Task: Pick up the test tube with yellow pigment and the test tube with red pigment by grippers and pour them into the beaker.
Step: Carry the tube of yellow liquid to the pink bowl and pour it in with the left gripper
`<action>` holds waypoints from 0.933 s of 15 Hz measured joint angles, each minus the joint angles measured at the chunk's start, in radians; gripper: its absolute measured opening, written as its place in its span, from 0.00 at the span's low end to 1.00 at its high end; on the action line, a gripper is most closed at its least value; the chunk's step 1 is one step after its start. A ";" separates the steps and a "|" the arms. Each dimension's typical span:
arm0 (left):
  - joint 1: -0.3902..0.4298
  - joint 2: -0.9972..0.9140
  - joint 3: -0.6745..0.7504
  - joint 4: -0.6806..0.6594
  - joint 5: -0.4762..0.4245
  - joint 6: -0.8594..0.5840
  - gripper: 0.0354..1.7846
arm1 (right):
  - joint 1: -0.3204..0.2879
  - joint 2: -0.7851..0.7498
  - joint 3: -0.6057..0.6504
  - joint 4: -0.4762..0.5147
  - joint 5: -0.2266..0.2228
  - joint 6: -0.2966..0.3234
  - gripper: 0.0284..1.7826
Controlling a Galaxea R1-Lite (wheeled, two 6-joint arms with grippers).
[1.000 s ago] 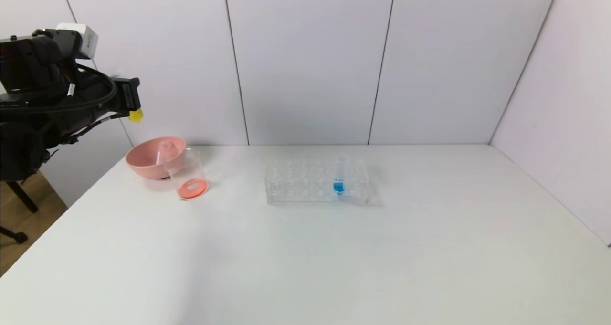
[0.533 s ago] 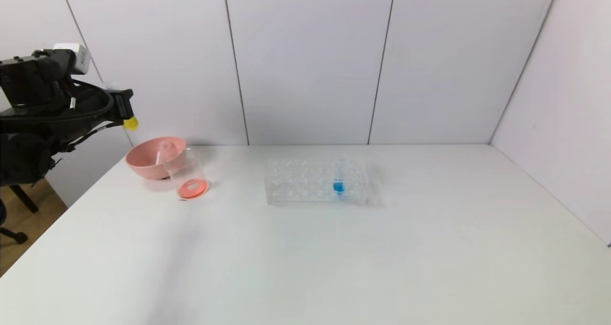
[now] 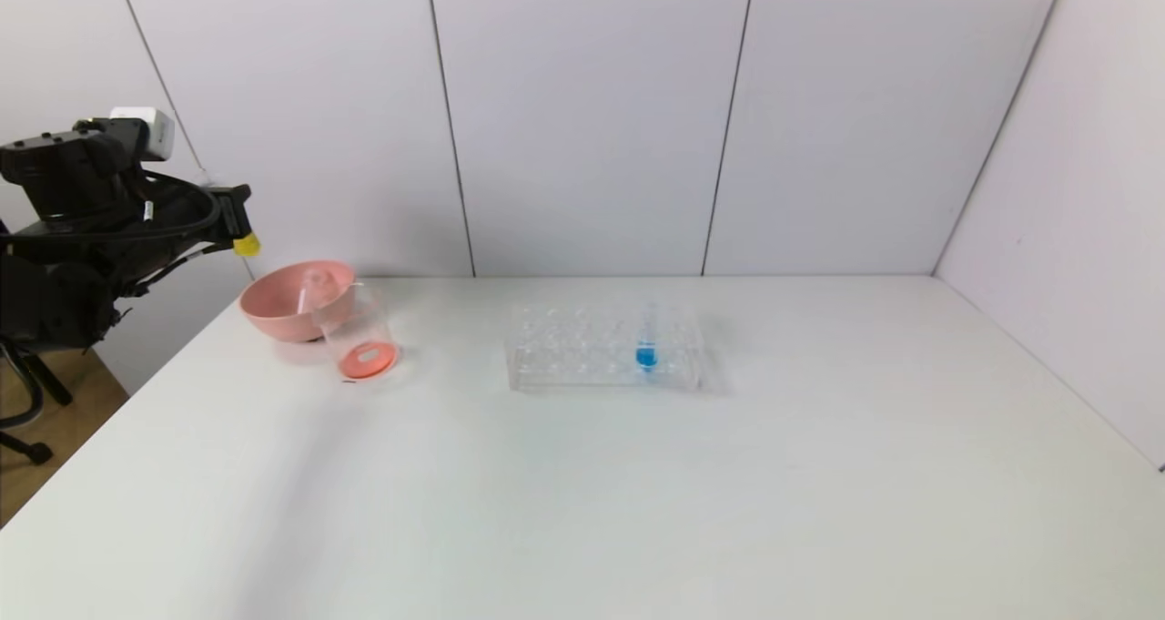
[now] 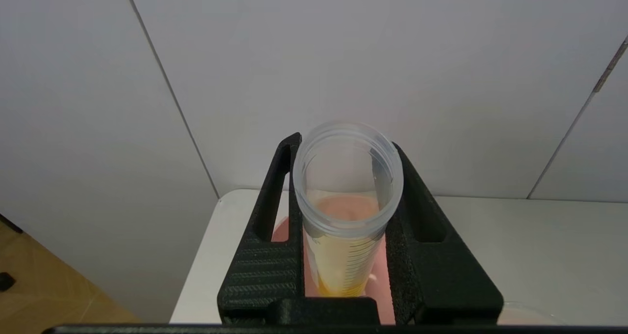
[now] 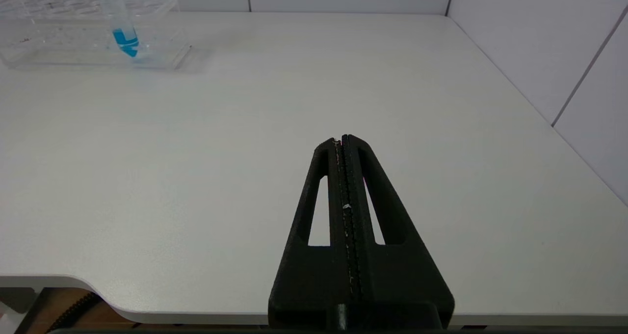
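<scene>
**Yellow tube held high at the table's left edge**

At the far left we see the left gripper [image 3: 238, 224] raised above the table's [image 3: 582, 474] left rear corner, its jaws clamped on the test tube with yellow pigment [image 4: 346, 211]; the tube's yellow end [image 3: 246, 246] pokes out below the fingers, above and just left of the pink bowl [image 3: 291, 303]. A thin clear tube leans inside that bowl. Touching the bowl's front right stands the beaker [image 3: 358, 336], with orange-red liquid in its bottom. Toward the middle of the table we find the clear tube rack [image 3: 604, 347], holding one upright tube with blue liquid [image 3: 646, 347]. On the right, the right gripper [image 5: 342, 140] hovers over the table's near edge, its fingers pressed together on nothing.
</scene>
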 joint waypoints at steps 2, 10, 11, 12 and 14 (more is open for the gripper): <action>0.000 0.020 -0.006 -0.001 0.000 0.001 0.25 | 0.000 0.000 0.000 0.000 0.000 0.000 0.05; -0.021 0.037 0.018 0.006 -0.018 0.027 0.25 | 0.000 0.000 0.000 0.000 0.000 0.000 0.05; -0.025 0.031 0.025 0.007 -0.033 0.027 0.25 | 0.000 0.000 0.000 0.000 0.000 0.000 0.05; -0.029 0.019 0.033 0.008 -0.052 0.026 0.25 | 0.000 0.000 0.000 0.000 0.000 0.000 0.05; -0.032 -0.012 0.049 0.009 -0.073 0.030 0.25 | 0.000 0.000 0.000 0.000 0.000 0.000 0.05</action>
